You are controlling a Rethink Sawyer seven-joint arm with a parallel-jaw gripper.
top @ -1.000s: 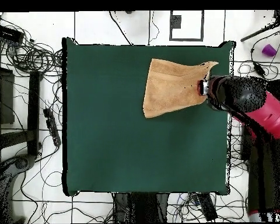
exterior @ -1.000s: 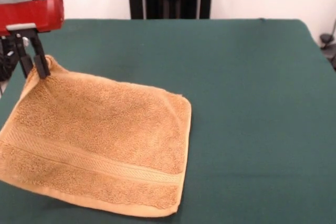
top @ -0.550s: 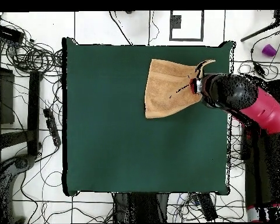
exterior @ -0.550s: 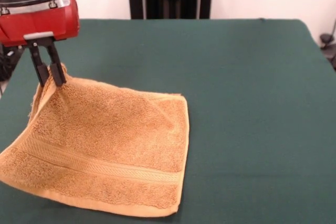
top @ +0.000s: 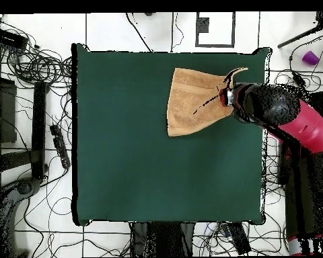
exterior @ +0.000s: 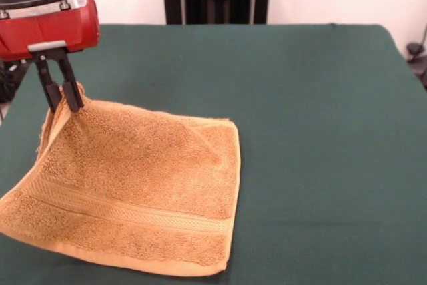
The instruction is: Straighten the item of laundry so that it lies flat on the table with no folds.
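Front view: we pinch a towel (exterior: pixel 140 188) corner.
Gripper (exterior: pixel 61 101) is clamped on it, lifting it to unfold across the table (exterior: pixel 320 131).

Tangled black cables (top: pixel 36 67) sprawl across white floor tiles (top: pixel 110 30); a purple object (top: pixel 310 58) rests there, beyond a corner of the table.

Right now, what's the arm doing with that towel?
The gripper is shut on one corner of the orange-tan towel and holds that corner lifted off the green table. The rest of the towel lies spread on the table, woven band toward the camera in the front view, with a ridge running down from the pinched corner. It sits near one corner of the table. Not flat yet.
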